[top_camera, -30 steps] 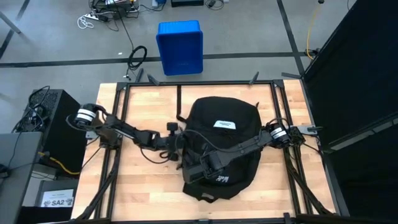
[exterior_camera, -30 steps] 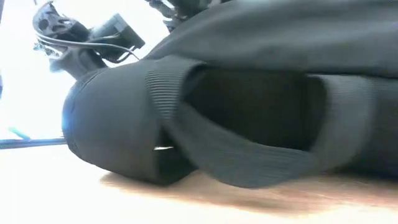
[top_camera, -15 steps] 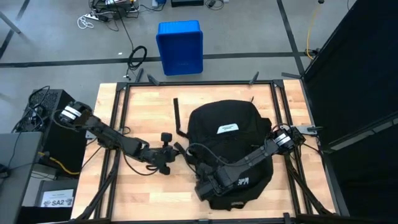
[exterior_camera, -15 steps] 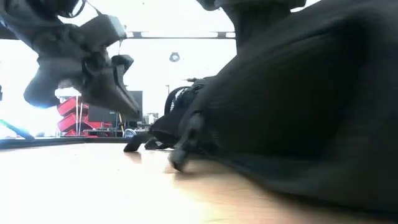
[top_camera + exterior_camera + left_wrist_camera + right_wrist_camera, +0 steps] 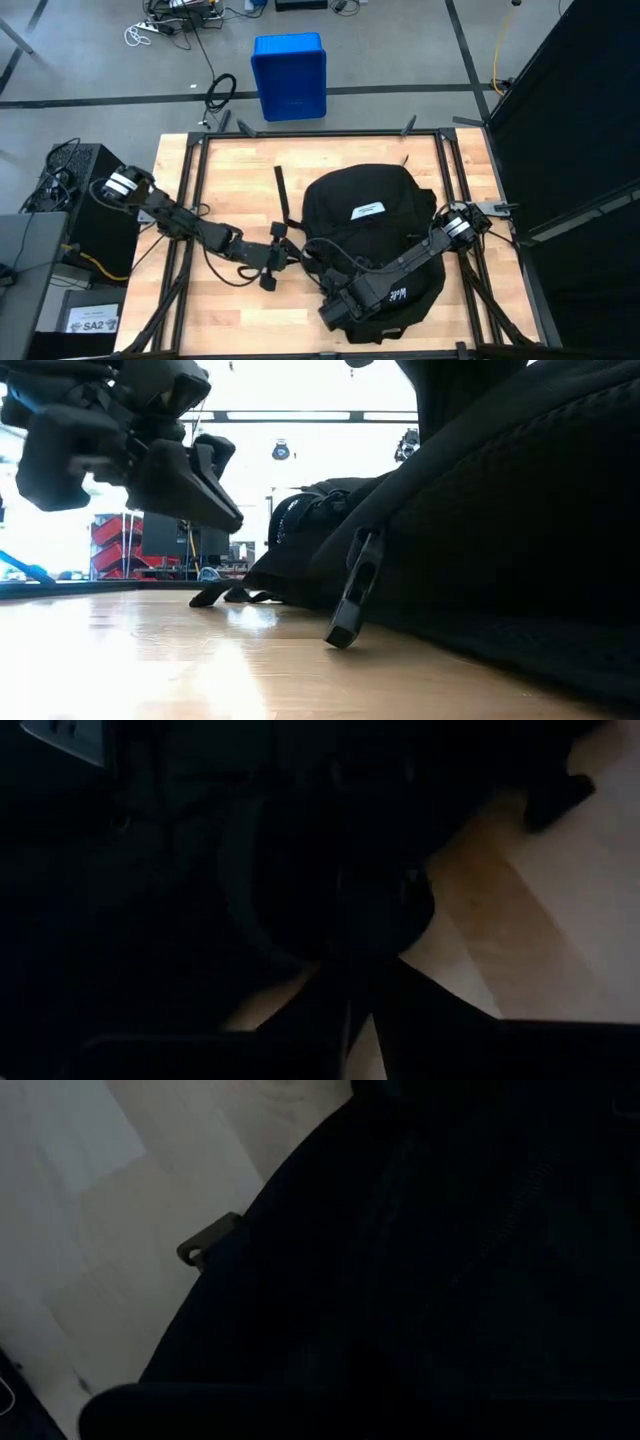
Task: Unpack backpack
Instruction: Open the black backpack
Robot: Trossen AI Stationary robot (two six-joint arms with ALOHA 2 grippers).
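- Overhead, I see the backpack (image 5: 375, 230) lying flat on the table (image 5: 230, 180), toward the right half, its top end pointing at the far edge.
- I can see nothing of what is inside the backpack; none of its contents show in any view.
- Beyond the table's far edge, on the floor, stands a blue bin (image 5: 289, 75); I cannot make out anything in it.
- My landmark is the backpack's white label (image 5: 367, 210), a small slanted rectangle high on the upper face.
- Below that label, near the pack's bottom end, is small white lettering (image 5: 397, 293).
- Fabric is black all over, rounded at the top, with a strap (image 5: 282, 195) trailing out on the left of the label.
- At table height a zipper pull (image 5: 355, 590) hangs from the pack's side, its tip touching the wood.
- My left gripper (image 5: 271, 262) sits left of and below the label, just beside the pack's left edge; I cannot tell whether its fingers are parted or clenched, nor whether they hold anything.
- My right gripper (image 5: 335, 312) lies over the pack's lower left corner, well below the label, fingers clenched; I cannot tell whether fabric is caught between them.
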